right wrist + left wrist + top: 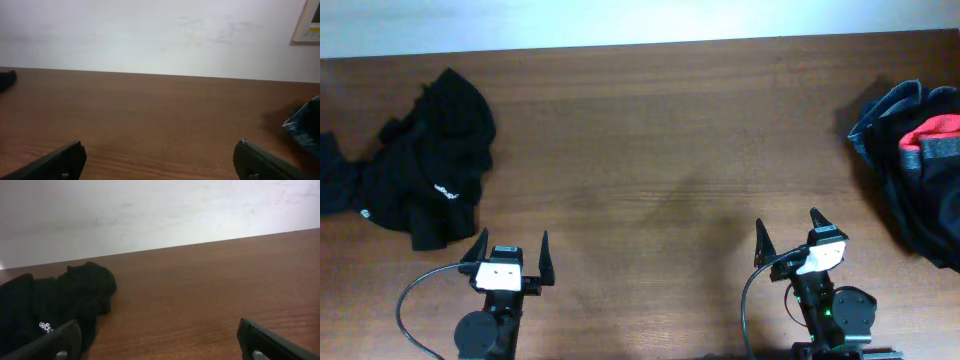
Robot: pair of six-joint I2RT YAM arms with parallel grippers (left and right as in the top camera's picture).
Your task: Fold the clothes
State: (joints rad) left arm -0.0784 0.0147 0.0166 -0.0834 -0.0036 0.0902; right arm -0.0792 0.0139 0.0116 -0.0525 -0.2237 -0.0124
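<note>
Left gripper point(513, 238) gapes — only overhead shows red garment point(937, 126).

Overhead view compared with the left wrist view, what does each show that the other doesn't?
Only overhead: the right gripper, open and empty, and a dark pile with a red garment in it, at the right edge of the table. Only left wrist: more of the white wall behind the table. Both: the crumpled black top with its white logo, on the left, and the left gripper, open and empty, not touching the top.
</note>
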